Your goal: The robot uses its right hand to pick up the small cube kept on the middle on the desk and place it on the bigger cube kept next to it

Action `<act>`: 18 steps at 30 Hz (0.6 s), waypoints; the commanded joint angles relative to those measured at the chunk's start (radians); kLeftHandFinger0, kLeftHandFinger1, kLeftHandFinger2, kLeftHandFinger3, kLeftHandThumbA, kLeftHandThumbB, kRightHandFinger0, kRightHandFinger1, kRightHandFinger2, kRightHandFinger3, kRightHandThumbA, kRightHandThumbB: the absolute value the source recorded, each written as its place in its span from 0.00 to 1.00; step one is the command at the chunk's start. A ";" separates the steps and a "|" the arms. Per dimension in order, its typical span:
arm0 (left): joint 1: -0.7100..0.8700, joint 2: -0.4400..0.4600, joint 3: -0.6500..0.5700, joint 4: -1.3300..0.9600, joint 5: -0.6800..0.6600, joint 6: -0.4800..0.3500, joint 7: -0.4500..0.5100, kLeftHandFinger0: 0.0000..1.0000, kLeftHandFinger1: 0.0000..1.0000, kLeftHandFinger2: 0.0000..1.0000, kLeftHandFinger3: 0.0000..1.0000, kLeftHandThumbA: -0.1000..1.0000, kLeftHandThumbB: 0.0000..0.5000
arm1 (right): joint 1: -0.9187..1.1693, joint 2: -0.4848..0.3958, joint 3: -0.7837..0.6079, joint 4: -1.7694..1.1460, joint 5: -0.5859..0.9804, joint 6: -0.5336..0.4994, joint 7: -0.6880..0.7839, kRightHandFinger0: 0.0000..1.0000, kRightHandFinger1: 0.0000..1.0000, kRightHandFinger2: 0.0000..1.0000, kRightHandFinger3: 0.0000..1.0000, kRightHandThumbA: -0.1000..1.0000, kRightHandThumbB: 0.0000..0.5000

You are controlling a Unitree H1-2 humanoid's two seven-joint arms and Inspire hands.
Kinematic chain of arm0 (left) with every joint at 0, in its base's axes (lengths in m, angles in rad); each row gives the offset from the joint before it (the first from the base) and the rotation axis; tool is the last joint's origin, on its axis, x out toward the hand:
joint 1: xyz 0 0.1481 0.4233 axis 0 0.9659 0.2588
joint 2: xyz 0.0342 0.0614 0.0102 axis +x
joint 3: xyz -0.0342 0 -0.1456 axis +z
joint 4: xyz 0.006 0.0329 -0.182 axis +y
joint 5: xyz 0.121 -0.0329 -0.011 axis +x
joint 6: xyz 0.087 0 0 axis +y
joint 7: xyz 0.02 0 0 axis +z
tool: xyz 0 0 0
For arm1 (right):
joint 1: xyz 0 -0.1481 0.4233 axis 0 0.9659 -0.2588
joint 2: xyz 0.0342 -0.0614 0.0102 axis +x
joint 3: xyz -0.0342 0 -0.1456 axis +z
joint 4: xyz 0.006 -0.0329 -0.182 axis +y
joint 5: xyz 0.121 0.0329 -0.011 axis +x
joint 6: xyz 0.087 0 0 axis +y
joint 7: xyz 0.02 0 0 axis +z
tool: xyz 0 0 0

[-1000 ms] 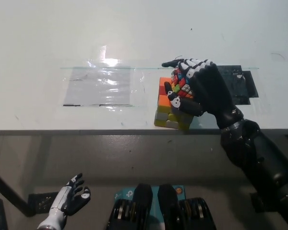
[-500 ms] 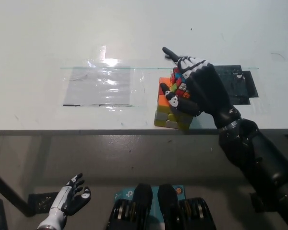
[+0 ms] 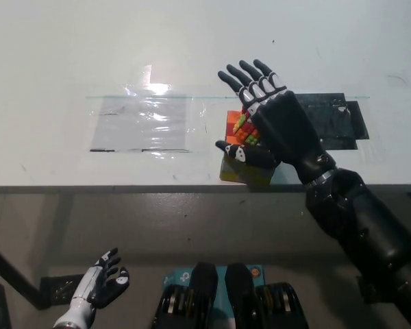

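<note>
The small multicoloured cube [image 3: 238, 126] sits on top of the bigger cube [image 3: 231, 171] near the desk's front edge, right of middle. My black right hand [image 3: 275, 123] hovers over both with its fingers spread wide, holding nothing. Its palm hides the right part of each cube, and its thumb lies across the front of the bigger one. My white left hand [image 3: 101, 281] rests low at the lower left, below the desk's edge, fingers apart.
A clear plastic sheet [image 3: 144, 123] lies flat on the white desk [image 3: 68, 55] left of the cubes. A black patch [image 3: 339, 120] lies to the right, behind my right hand. The desk's front edge [image 3: 123, 186] runs just below the cubes.
My right hand was curled around the small cube on the bigger cube. Its fingers have now opened and spread, letting go. The small cube stays on top.
</note>
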 commanded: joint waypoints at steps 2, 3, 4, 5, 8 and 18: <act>-0.010 0.012 -0.008 -0.027 0.006 0.004 -0.005 1.00 1.00 1.00 1.00 0.36 0.53 | -0.009 0.000 -0.008 -0.084 -0.004 0.029 0.063 1.00 1.00 1.00 1.00 0.87 0.80; -0.010 0.012 -0.010 -0.025 0.008 0.002 -0.005 1.00 1.00 1.00 1.00 0.37 0.52 | -0.007 0.000 -0.009 -0.090 -0.001 0.027 0.068 1.00 1.00 1.00 1.00 0.87 0.80; -0.011 0.011 -0.008 -0.022 0.004 0.003 -0.006 1.00 1.00 1.00 1.00 0.36 0.54 | 0.004 -0.001 -0.013 -0.119 0.009 0.026 0.087 1.00 1.00 1.00 1.00 0.88 0.80; -0.009 0.010 -0.006 -0.026 0.000 0.009 -0.008 1.00 1.00 1.00 1.00 0.36 0.53 | 0.013 -0.001 -0.015 -0.140 0.015 0.025 0.098 1.00 1.00 1.00 1.00 0.88 0.81; 0.001 0.011 -0.010 -0.029 0.007 -0.004 -0.004 1.00 1.00 1.00 1.00 0.37 0.50 | 0.031 -0.003 -0.015 -0.174 0.022 0.007 0.109 1.00 1.00 1.00 1.00 0.90 0.80; 0.001 0.012 -0.009 -0.004 0.008 -0.014 0.000 1.00 1.00 1.00 1.00 0.38 0.53 | 0.140 -0.032 -0.072 -0.462 0.079 0.025 0.233 1.00 1.00 1.00 1.00 0.88 0.75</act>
